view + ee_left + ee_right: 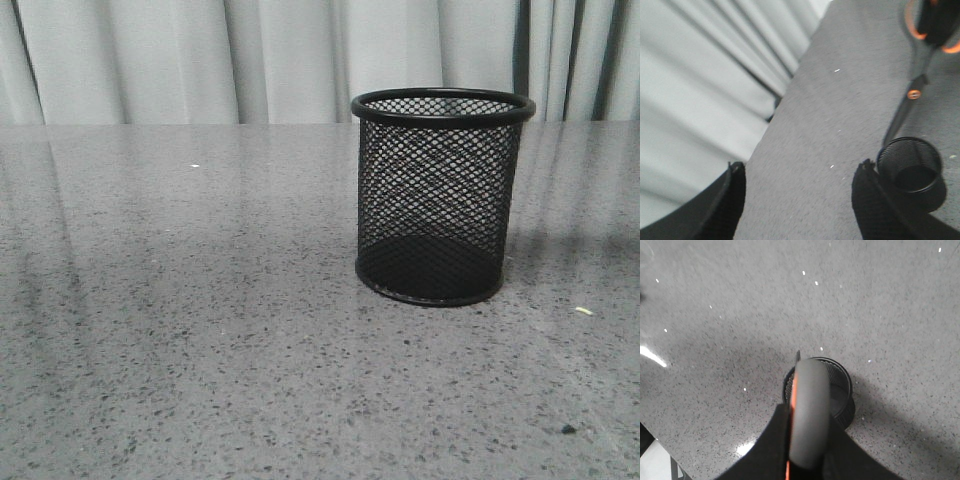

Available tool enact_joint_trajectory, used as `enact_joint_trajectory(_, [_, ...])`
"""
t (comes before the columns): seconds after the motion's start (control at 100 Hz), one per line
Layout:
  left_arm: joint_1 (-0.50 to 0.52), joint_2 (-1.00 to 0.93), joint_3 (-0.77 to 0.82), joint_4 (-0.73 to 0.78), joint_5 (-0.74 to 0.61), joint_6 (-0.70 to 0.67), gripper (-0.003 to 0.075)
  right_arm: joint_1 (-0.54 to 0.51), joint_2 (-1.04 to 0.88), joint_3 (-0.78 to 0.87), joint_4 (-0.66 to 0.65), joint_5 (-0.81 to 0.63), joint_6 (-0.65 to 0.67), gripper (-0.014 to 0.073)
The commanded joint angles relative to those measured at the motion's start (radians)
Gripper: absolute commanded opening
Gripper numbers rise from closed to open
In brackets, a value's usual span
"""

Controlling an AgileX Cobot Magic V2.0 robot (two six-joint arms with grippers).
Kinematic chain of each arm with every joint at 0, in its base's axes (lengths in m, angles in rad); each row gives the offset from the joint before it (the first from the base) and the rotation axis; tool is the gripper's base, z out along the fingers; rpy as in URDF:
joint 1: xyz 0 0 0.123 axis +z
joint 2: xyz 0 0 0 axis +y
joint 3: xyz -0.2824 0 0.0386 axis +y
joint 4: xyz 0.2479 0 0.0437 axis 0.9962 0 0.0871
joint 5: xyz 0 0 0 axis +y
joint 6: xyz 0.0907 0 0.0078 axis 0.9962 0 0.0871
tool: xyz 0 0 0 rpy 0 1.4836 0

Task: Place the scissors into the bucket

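The right gripper [807,460] is clamped on the handle of the scissors [809,415], rigid, light, smooth plastic best pinched at the loops, blades hanging below it over the bucket [840,390]; the left gripper [800,200] is spread, empty.

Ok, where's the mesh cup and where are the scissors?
mesh cup [440,215], front view, on its wire-mesh wall.
scissors [913,94], left wrist view, on the orange pivot screw, blades pointing down over the cup.
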Motion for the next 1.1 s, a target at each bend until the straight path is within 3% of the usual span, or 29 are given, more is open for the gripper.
enact_joint_trajectory(0.0, [0.046, -0.027, -0.03, -0.03, -0.055, -0.058, 0.0419, -0.002, 0.039, -0.054, -0.009, 0.037, 0.01, -0.0046])
enact_joint_trajectory(0.21, [0.066, -0.045, -0.03, -0.029, -0.039, -0.062, 0.0419, 0.027, 0.074, -0.054, -0.126, 0.039, 0.046, -0.0046])
enact_joint_trajectory(0.59, [0.066, -0.045, -0.03, -0.029, -0.039, -0.062, 0.0419, 0.28, 0.075, -0.054, -0.241, 0.039, 0.142, -0.0046])
enact_joint_trajectory(1.09, [0.066, -0.045, -0.03, -0.029, -0.039, -0.062, 0.0419, 0.298, 0.145, 0.034, -0.305, 0.039, 0.173, -0.0046])
